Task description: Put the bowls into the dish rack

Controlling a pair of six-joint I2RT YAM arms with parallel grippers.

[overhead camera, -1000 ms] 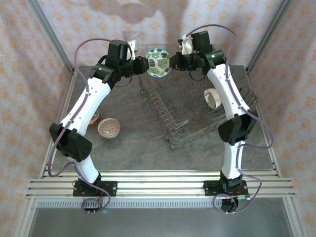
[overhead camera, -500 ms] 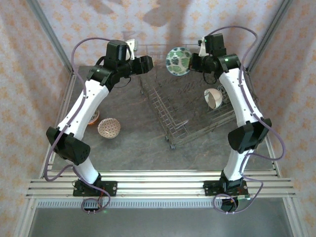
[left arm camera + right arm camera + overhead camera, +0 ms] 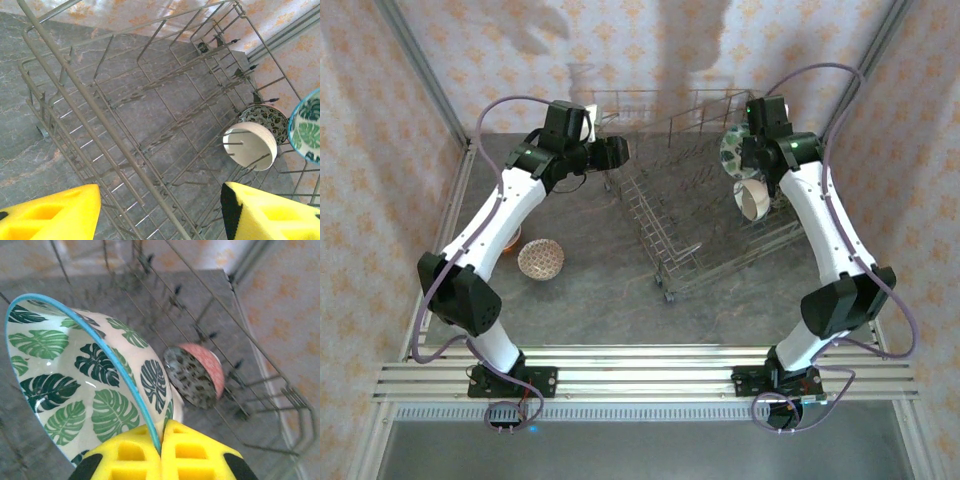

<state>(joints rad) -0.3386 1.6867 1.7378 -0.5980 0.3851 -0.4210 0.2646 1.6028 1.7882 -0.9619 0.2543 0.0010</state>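
**Leaf-patterned bowl: held on edge above the rack's far right end**

Top external. The right gripper [image 3: 738, 155] is pinched on the leaf-patterned bowl [image 3: 731, 152]. The bowl stands on edge over the far right part of the dish rack [image 3: 665, 235]. A white bowl [image 3: 752, 200] sits in the tines just near of it and lower. The open slot is judged to lie downward from the hand, beside that bowl. The left gripper [image 3: 612, 152] hovers at the rack's far left corner, well apart, so the right arm is the nearer. A speckled bowl [image 3: 541, 259] and an orange bowl [image 3: 510, 238] lie on the table left of the rack.

Left wrist. The left gripper's fingers [image 3: 55, 212] are spread wide with nothing between them. Below, the white bowl touches a dark-speckled bowl [image 3: 264, 118]. The leaf-patterned bowl shows at the right edge.

Right wrist. The yellow fingers [image 3: 125, 457] clamp the blue rim. The dark-speckled bowl, pink outside, stands in the tines just right of it.
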